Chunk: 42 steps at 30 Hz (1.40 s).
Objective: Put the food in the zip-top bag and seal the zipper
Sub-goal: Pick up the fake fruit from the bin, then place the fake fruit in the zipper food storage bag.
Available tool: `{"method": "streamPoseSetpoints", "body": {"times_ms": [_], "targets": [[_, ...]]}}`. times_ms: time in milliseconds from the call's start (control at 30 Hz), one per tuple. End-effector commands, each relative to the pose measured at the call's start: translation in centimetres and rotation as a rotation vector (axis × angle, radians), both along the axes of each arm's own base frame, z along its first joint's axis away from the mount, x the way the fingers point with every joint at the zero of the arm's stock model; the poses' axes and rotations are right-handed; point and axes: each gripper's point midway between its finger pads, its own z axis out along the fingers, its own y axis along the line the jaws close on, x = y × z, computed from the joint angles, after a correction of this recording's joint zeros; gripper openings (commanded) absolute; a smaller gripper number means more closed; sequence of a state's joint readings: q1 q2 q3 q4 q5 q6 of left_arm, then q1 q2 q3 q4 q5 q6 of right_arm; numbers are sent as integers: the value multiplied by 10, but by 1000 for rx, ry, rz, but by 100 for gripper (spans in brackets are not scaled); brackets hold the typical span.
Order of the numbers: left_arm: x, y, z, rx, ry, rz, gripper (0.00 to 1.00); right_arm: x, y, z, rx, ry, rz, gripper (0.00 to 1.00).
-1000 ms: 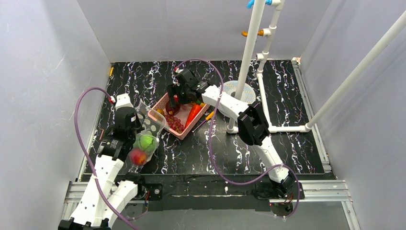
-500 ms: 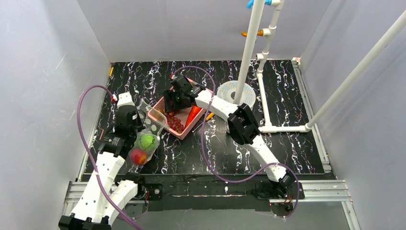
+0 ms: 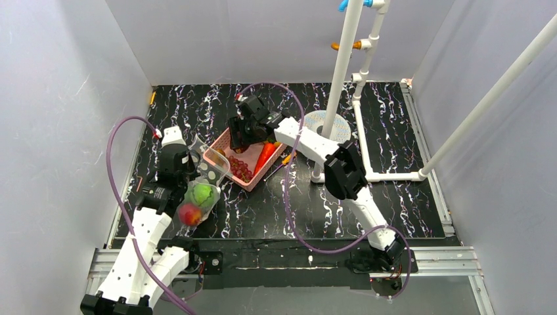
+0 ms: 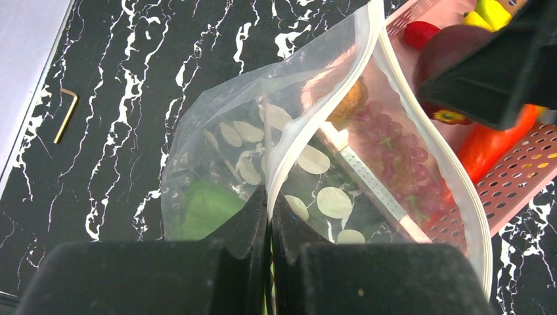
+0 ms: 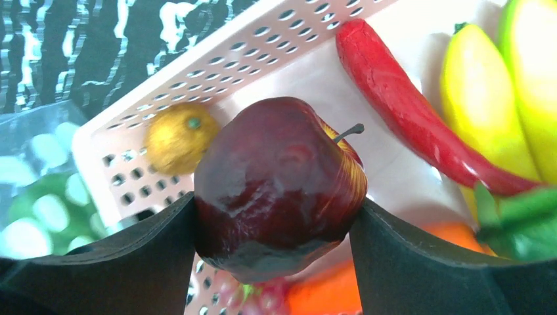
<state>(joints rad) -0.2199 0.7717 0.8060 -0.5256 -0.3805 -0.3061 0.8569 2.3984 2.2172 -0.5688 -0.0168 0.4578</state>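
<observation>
left gripper (image 4: 269, 197) pinches the clear white-dotted plastic bag (image 4: 217, 151) by its rim so the mouth gapes; right gripper (image 5: 272, 216) clamps a glossy dark-red toy apple (image 5: 282, 164) above the pink lattice basket (image 5: 263, 33), probably bag-bound.

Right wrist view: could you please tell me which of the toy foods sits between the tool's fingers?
The dark red apple: the right tool clasps it above the pink basket, while the chili, yellow piece and brown-orange fruit lie inside.

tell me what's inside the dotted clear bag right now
Through the clear zip-top bag, the top view shows a green leafy piece and a red-orange fruit low down. Anything beneath those two is covered, so I cannot tell.
</observation>
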Motion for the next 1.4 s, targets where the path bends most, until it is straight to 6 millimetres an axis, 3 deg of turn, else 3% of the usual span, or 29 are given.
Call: {"method": "streamPoseSetpoints", "body": {"times_ms": [0,167,467,600,800,967,1200,1367], "targets": [[-4,1,3,2,-17,-4,0,-16,-5,104,110,-136,34,17],[-7,0,4,-7,-31,-15,0,-40,-11,144,115,-208,58,12],[-8,-12,7,-48,-48,-75,0,-91,-7,207,192,-307,129,11],[-8,-16,9,-61,-62,-94,0,-120,15,213,254,-273,203,13],[-12,-16,14,-66,-89,-101,0,-154,45,196,269,-189,293,19],[-14,-16,18,-71,-111,-105,0,-158,50,177,243,-161,301,33],[-14,-16,21,-74,-126,-107,0,-156,45,174,217,-175,297,77],[-15,-16,22,-73,-131,-106,0,-154,45,175,216,-188,290,96]]}}
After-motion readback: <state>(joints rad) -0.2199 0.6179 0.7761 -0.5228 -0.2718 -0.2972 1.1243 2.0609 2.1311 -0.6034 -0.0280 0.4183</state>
